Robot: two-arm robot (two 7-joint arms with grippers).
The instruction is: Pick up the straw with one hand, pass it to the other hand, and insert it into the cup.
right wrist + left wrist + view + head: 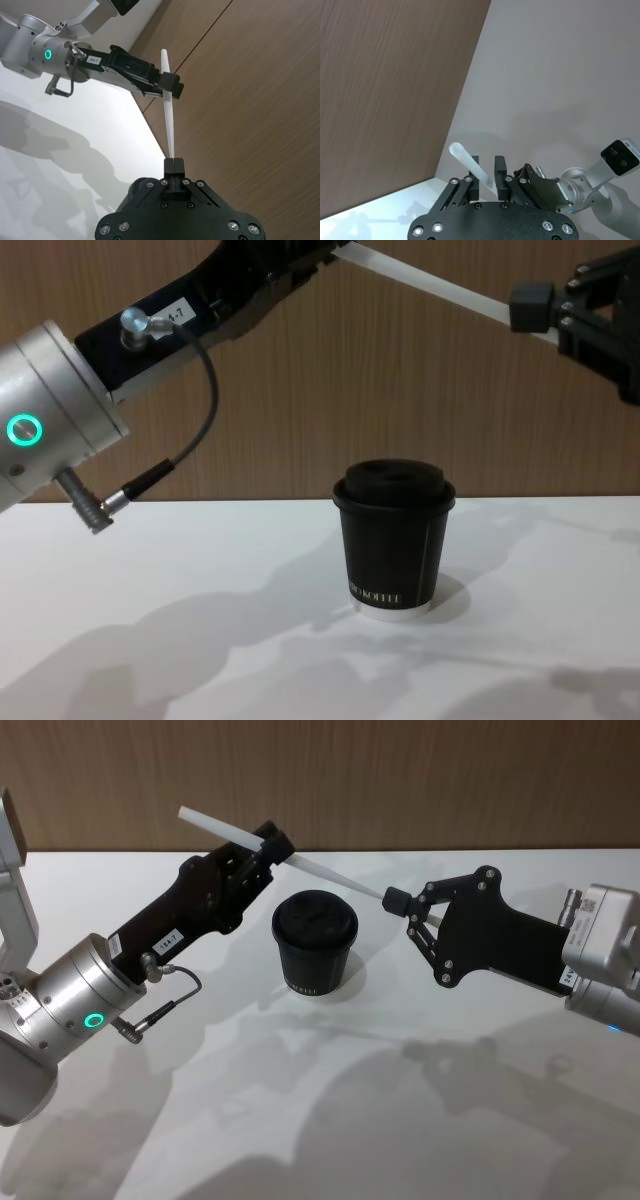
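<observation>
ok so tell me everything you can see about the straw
The straw is long, thin, straight and plain white, with a matte look like paper. It is up in the air, clear of the table and higher than the cup, slanting down from the robot's left to its right. The right gripper is shut on its lower tip. The left gripper sits around it nearer the higher end, with a short length sticking out beyond. Whether that one is clamped cannot be told.
</observation>
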